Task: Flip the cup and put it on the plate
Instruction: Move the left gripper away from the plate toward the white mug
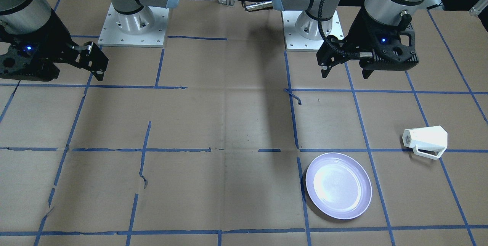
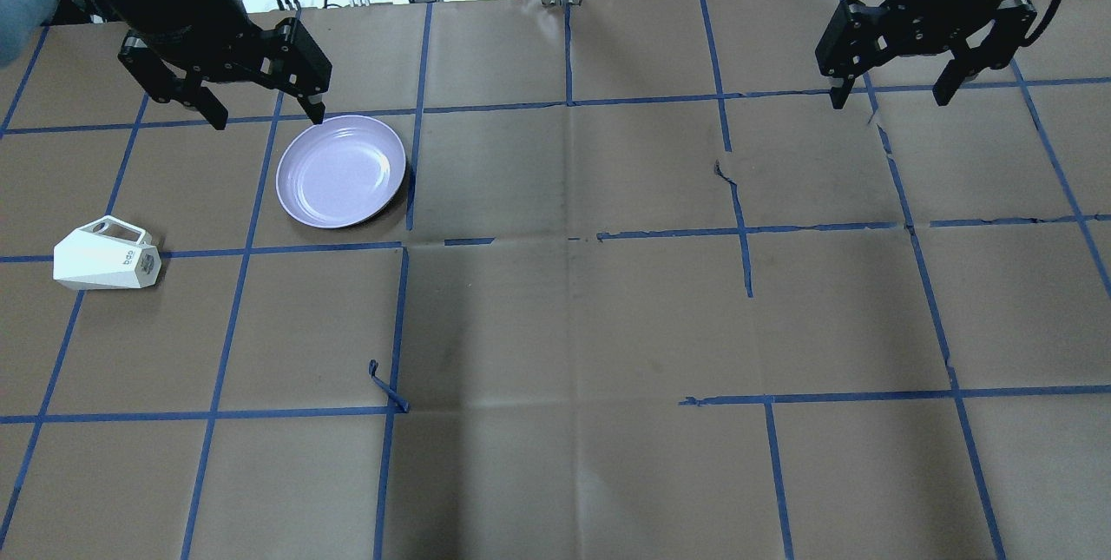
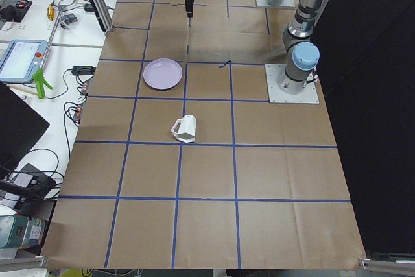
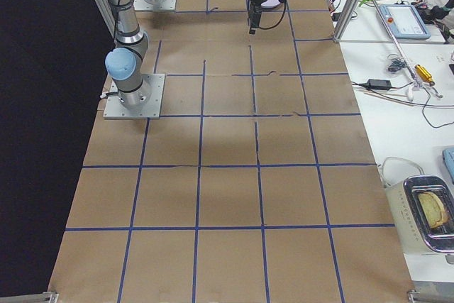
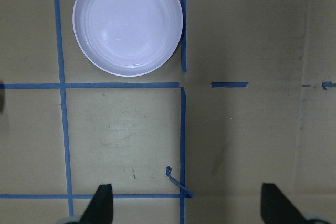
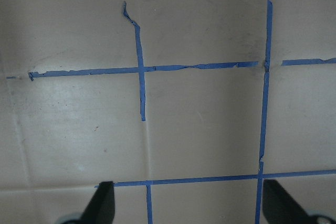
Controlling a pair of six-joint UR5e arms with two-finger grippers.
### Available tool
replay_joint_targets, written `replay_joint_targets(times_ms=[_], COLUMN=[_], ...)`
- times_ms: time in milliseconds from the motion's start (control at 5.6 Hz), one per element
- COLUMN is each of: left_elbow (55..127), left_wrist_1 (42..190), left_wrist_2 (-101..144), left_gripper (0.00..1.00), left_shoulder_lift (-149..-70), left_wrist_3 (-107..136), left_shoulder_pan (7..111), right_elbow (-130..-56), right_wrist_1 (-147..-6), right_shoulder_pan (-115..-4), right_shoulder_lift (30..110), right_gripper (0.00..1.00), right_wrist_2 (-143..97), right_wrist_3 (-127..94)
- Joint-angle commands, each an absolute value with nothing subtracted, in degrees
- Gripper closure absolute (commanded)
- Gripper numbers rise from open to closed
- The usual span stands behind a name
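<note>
Nothing is grasped yet, so the task looks to be at its opening step, the reach for the cup (image 2: 95, 260). It lies on its side toward the left end of the desk (image 2: 573, 326), about midway between the robot's edge and the operators' edge, its printed base (image 2: 143, 263) turned toward the desk's middle and its handle (image 2: 119, 233) toward the operators' edge. The plate (image 2: 341, 171) sits bare a little further toward the operators' edge and nearer the middle, well apart from the cup. The left gripper (image 2: 267, 119) hangs above the plate's far rim with fingers spread and empty; the right gripper (image 2: 888, 100), likewise spread and empty, hovers right of the desk's middle. The next move probably calls for the left arm to swing over to the cup, take its body, and turn it upright. Neither wrist camera catches the cup, the print is too small to read, and whether the handle touches the desk cannot be told.
</note>
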State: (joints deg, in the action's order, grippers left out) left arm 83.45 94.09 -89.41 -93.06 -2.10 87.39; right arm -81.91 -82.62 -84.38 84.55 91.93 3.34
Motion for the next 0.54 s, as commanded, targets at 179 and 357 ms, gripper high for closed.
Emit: replay_joint_targets(times_ms=[179, 357], left_elbow=[83.6, 83.7], left_wrist_1=[94.2, 94.2], left_wrist_2=[-90.1, -90.2], left_gripper=[0.02, 0.02], left_shoulder_lift=[-92.5, -92.3], left_wrist_3=[-2.9, -3.5], left_shoulder_pan=[87.0, 86.8], right_elbow=[-81.9, -81.9], right_wrist_1=[-82.6, -82.6], right_shoulder_pan=[-84.4, -84.4], right_shoulder_lift=[84.6, 84.6], right_gripper=[0.00, 0.00], right_wrist_2=[91.9, 91.9], right_wrist_3=[3.3, 3.3])
